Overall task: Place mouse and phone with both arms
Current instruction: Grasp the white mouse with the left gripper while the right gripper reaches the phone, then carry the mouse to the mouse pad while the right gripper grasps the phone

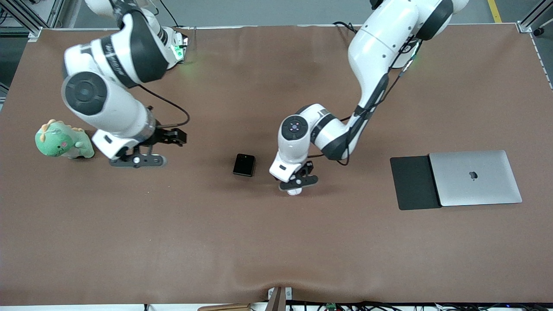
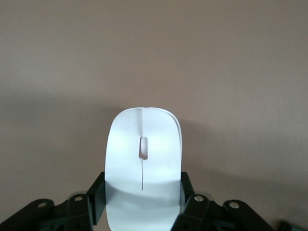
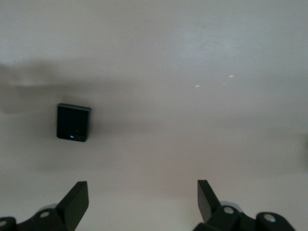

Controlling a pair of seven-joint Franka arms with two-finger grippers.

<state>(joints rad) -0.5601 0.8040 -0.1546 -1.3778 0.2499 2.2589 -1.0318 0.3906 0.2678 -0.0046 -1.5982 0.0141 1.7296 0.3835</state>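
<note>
The white mouse (image 2: pixel 143 139) sits between the fingers of my left gripper (image 2: pixel 143 185), which press on both of its sides. In the front view the left gripper (image 1: pixel 296 186) is low at the table's middle, and only an edge of the mouse (image 1: pixel 293 191) shows under it. The black phone (image 1: pixel 244 165) lies flat on the table beside it, toward the right arm's end. The phone also shows in the right wrist view (image 3: pixel 73 122). My right gripper (image 1: pixel 137 163) hangs open and empty (image 3: pixel 143 190) over bare table between the phone and a plush toy.
A green plush toy (image 1: pixel 62 140) sits at the right arm's end. A closed silver laptop (image 1: pixel 475 177) lies on a flat black pad (image 1: pixel 412 183) at the left arm's end. The brown table (image 1: pixel 276 250) stretches bare toward the front camera.
</note>
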